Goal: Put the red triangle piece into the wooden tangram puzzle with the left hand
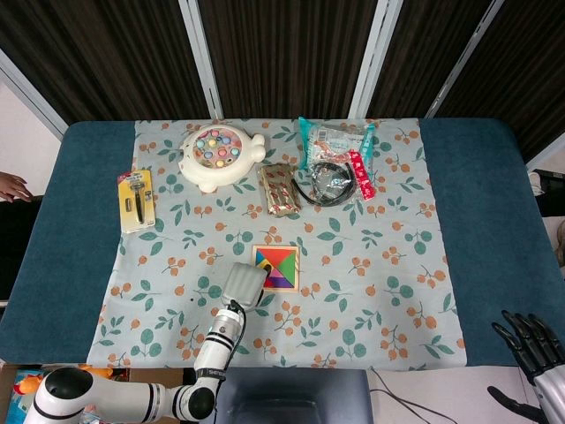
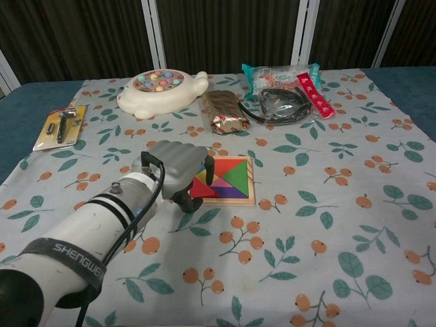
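The wooden tangram puzzle (image 1: 276,267) (image 2: 229,180) lies on the cloth near the table's middle, filled with coloured pieces. The red triangle piece (image 2: 202,189) sits in its near left corner, flat in the tray. My left hand (image 1: 244,284) (image 2: 174,169) hovers at the puzzle's left edge, fingers curled in, their tips just beside the red triangle and partly hiding the tray's left rim. Nothing shows inside the curled fingers. My right hand (image 1: 531,344) hangs off the table's near right corner with fingers apart and nothing in it.
At the back stand a white fishing toy (image 1: 217,155), a foil snack pack (image 1: 279,190), a black cable in plastic (image 1: 325,184) and snack bags (image 1: 336,137). A yellow carded tool (image 1: 136,200) lies at the left. The floral cloth (image 1: 371,291) covers the blue table.
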`<state>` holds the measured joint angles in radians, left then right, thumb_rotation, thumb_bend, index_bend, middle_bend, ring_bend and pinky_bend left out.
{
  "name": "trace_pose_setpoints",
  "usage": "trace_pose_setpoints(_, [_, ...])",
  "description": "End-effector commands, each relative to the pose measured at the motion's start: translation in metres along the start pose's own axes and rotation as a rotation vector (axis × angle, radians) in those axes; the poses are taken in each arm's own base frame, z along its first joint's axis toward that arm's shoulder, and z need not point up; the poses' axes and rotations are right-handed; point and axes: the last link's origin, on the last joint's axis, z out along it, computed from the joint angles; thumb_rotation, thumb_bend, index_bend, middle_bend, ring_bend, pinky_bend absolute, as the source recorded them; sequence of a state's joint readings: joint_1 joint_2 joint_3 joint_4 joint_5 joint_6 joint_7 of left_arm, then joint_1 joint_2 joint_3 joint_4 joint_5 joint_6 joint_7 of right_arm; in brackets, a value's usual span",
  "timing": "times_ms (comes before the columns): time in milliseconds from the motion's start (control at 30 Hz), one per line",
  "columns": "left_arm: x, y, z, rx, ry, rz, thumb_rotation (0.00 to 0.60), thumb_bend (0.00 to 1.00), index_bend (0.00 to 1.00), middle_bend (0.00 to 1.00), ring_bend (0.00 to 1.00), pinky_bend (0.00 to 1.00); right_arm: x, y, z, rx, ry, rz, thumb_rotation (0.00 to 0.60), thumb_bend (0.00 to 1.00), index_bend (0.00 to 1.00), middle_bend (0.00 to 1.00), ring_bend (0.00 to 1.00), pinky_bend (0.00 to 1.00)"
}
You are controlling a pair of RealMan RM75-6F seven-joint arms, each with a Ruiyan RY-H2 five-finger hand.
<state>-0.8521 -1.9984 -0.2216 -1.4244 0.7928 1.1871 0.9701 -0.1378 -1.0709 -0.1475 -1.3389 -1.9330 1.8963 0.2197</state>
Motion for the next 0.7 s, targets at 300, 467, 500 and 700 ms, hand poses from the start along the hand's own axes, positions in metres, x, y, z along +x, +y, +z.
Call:
trace_pose_setpoints(300, [-0.0019, -0.0009, 0.0000, -0.001, -0.002, 0.006, 0.600, 0.37, 0.43, 1.00, 1.00, 1.00, 0.0005, 0.0002, -0.0009, 0.002, 0.003, 0.000, 0.600, 0.15, 0.00, 0.00, 0.00, 0.00])
trace_pose_setpoints(467, [-0.0012, -0.0020, -0.0001, -0.001, 0.000, 0.008, 0.600, 0.37, 0.44, 1.00, 1.00, 1.00, 0.0004, 0.0002, -0.0006, 0.001, 0.003, -0.001, 0.600, 0.15, 0.00, 0.00, 0.00, 0.00])
trace_pose_setpoints(500, [-0.0011, -0.0021, -0.0002, -0.001, 0.001, 0.008, 0.600, 0.37, 0.44, 1.00, 1.00, 1.00, 0.0003, 0.0001, -0.0007, 0.001, 0.002, -0.001, 0.600, 0.15, 0.00, 0.00, 0.00, 0.00])
trace_pose_setpoints(700, [-0.0007, -0.0035, -0.0009, 0.000, 0.000, 0.007, 0.600, 0.37, 0.43, 1.00, 1.00, 1.00, 0.0000, -0.0003, -0.0007, 0.001, 0.001, -0.002, 0.600, 0.15, 0.00, 0.00, 0.00, 0.00])
